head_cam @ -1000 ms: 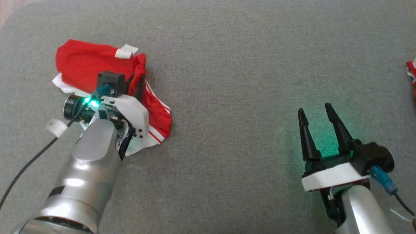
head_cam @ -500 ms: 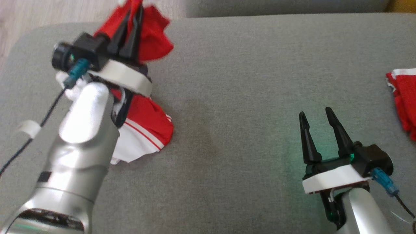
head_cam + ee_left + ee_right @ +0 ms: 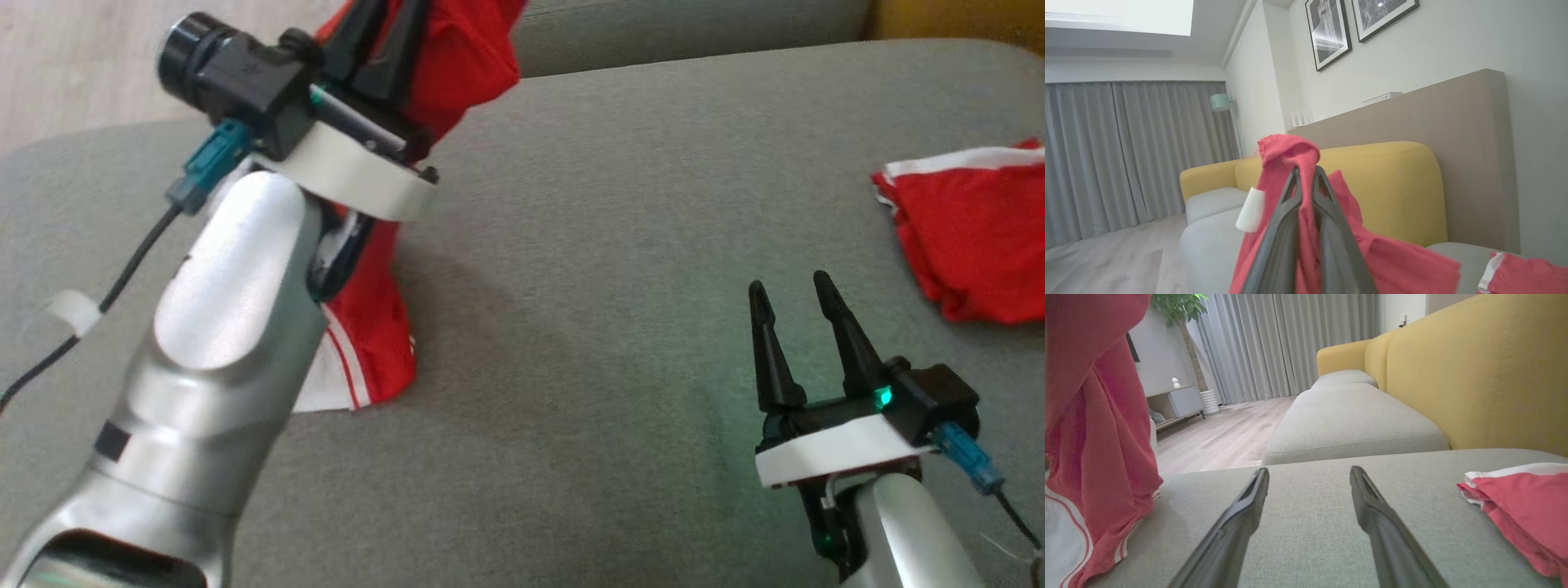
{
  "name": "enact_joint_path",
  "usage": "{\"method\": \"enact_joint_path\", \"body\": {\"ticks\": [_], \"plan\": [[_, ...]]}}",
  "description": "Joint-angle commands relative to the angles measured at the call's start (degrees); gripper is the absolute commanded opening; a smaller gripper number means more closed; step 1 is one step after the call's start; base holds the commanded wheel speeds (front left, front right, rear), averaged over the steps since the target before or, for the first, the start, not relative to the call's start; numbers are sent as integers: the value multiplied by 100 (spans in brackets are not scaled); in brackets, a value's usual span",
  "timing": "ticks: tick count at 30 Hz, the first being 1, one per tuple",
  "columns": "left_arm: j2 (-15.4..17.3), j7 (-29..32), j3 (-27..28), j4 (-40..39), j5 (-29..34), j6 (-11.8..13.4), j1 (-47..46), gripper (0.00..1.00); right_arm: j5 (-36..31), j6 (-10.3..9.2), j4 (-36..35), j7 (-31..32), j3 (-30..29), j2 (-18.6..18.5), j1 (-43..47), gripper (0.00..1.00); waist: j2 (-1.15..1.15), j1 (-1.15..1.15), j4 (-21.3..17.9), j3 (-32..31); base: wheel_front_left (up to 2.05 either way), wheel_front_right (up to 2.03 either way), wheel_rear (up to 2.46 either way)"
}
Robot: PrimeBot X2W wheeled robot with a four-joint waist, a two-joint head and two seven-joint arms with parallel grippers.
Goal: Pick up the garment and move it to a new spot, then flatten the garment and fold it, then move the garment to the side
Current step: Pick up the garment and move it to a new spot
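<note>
Above the sofa (image 3: 612,245), raised left gripper (image 3: 1306,171) pinches garment (image 3: 1286,151).

The garment (image 3: 371,327) in my left claw (image 3: 1305,171) is bright red, with thin white stripes, a white panel along its lower hem and a small white tag (image 3: 1251,210). My claw fingers (image 3: 849,343) are black on both sides, each pair on a white collar (image 3: 841,449) over a silver forearm (image 3: 229,327). My right claw (image 3: 788,282) carries a green light (image 3: 882,398) and a teal-blue plug (image 3: 967,467). The sofa cushion (image 3: 612,245) is flecked grey, its backrest (image 3: 1474,375) mustard yellow. A second cloth (image 3: 971,245) is red with a white edge. The curtains (image 3: 1290,343) are grey, the floor (image 3: 1220,437) pale wood.
</note>
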Motion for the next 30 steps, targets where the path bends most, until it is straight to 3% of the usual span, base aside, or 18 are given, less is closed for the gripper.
{"method": "enact_joint_path", "body": {"ticks": [1,8,9,10,11,18,25,30], "plan": [[88,38,138,-227,-27,42,-207,0,59,-4,-205,-62,148,-22,-102,100,0,0,-147,-8,0,0,0],[-296,233,-127,-154,-2,266,-257,0,183,-4,-258,-62,314,-22,-245,100,0,0,-723,152,0,0,0],[-344,252,-174,-64,-5,297,-259,20,204,-4,-260,-62,345,-22,-270,100,0,0,-806,183,0,0,0],[-392,246,-221,31,-11,330,-257,90,227,-4,-260,-62,380,-22,-294,100,0,0,-882,212,0,0,0],[-436,248,-284,144,-27,345,-245,100,253,-4,-264,-62,416,-22,-314,100,0,0,-952,236,0,0,0],[-552,130,-755,844,-38,277,-162,100,337,-4,-303,-62,423,-22,-325,100,0,0,-1097,321,0,0,0],[-312,-150,-559,1195,-73,416,-180,100,203,-4,-306,-62,225,-22,-230,100,0,0,-667,231,0,0,0],[57,-354,-196,1217,-210,672,128,100,99,-4,-314,-62,78,-22,-156,100,0,0,-260,106,0,0,0]]}}
